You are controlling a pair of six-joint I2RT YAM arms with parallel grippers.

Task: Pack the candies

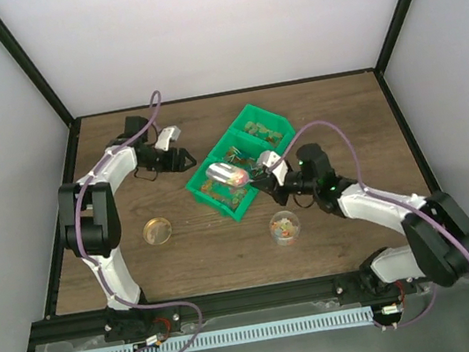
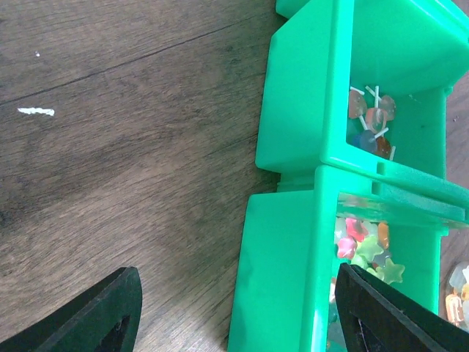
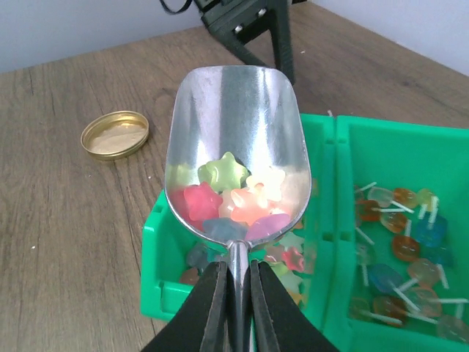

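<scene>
My right gripper (image 3: 234,293) is shut on the handle of a metal scoop (image 3: 234,110). The scoop holds several star-shaped candies (image 3: 238,194) in red, green, orange and pale yellow, and hovers over the near green bin (image 3: 157,238), where more candies (image 2: 366,246) lie. In the top view the scoop (image 1: 225,175) sits above the bins (image 1: 203,187), with my right gripper (image 1: 269,177) just right of it. My left gripper (image 2: 242,323) is open; nothing stands between its fingers. In the top view it (image 1: 180,156) hangs at the bins' left side.
A small clear jar (image 1: 285,227) with a few sweets stands in front of the bins. Its gold lid (image 1: 158,231) (image 3: 115,134) lies on the wooden table to the left. The neighbouring bin holds lollipops (image 3: 403,235) (image 2: 372,121). A third bin (image 1: 264,127) sits farther back.
</scene>
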